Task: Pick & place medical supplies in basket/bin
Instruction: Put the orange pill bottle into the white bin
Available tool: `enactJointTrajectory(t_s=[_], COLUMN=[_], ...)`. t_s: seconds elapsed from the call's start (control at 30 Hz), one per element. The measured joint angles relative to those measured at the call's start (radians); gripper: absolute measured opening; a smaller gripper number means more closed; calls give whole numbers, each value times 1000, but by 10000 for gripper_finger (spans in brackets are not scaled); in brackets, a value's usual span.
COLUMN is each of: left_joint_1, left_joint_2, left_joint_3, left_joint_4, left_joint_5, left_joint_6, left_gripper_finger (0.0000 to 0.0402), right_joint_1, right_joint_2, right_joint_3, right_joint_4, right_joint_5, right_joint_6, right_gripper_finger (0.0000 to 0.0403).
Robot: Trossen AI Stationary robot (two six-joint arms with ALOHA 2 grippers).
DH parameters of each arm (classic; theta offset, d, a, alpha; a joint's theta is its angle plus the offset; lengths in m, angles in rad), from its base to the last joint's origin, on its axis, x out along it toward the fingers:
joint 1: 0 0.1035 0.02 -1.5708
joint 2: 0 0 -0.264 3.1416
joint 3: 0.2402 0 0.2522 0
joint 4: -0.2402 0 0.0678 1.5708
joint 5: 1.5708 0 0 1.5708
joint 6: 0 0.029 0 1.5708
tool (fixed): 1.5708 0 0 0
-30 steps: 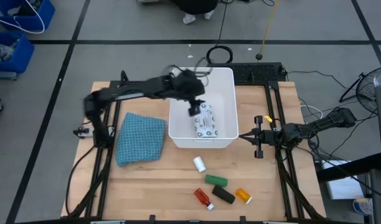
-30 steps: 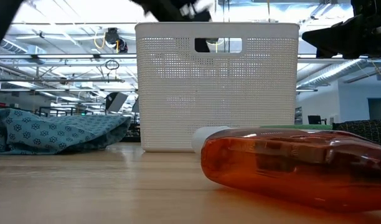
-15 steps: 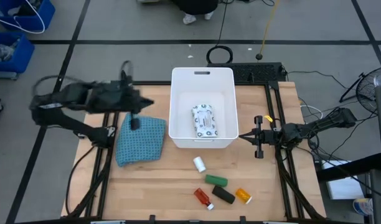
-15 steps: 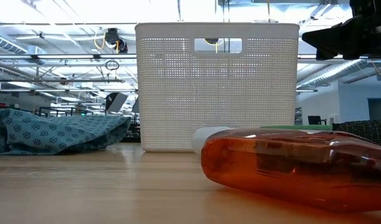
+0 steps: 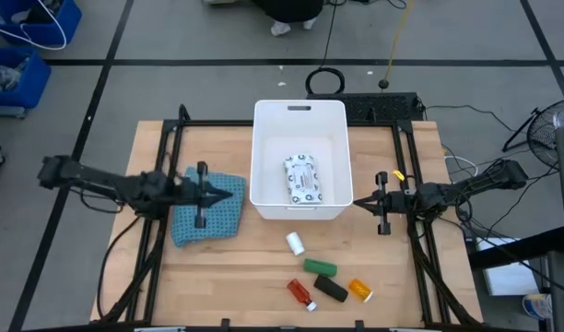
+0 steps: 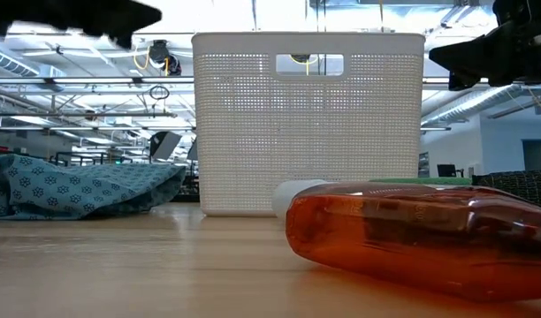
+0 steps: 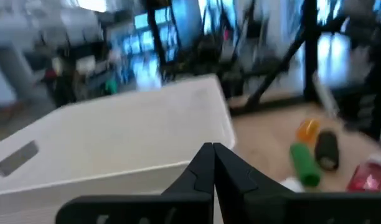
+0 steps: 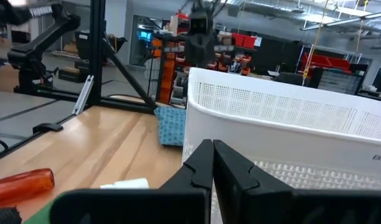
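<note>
We see the white bin (image 5: 299, 164) standing at the back middle of the table (image 5: 264, 277), with the white printed packet (image 5: 303, 178) lying flat on its floor. The other five supplies sit on the wood in front of it: the white roll (image 5: 295, 243) nearest the bin, then the green block (image 5: 320, 267), the black block (image 5: 332, 290), the red bottle (image 5: 300, 293) and the orange bottle (image 5: 359, 290) (the last three close to the front edge). The left gripper (image 5: 236, 193) hangs over the teal cloth (image 5: 206, 207), fingers together, holding nothing. The right gripper (image 5: 358, 202) waits just beside the bin's right wall, fingers likewise together.
</note>
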State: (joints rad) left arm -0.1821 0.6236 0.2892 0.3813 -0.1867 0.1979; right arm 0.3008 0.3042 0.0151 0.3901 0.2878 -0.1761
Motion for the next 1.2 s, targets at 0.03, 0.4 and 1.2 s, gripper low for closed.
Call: enactJointTrajectory(t_s=[0.03, 0.4, 1.2], left_joint_1=[-3, 7, 7], left_joint_2=[-16, -15, -15], left_joint_3=[-55, -228, -233], left_joint_4=[81, 248, 278], left_joint_5=[-2, -83, -85], left_joint_6=[-3, -25, 53], left_gripper_finger=[2, 1, 4], right_joint_1=[0, 0, 231], right_joint_2=[0, 0, 377], right_joint_3=[0, 0, 728], right_joint_4=[0, -6, -636], right_joint_5=[0, 4, 87], right_joint_6=[0, 7, 183], right_gripper_finger=[0, 0, 0])
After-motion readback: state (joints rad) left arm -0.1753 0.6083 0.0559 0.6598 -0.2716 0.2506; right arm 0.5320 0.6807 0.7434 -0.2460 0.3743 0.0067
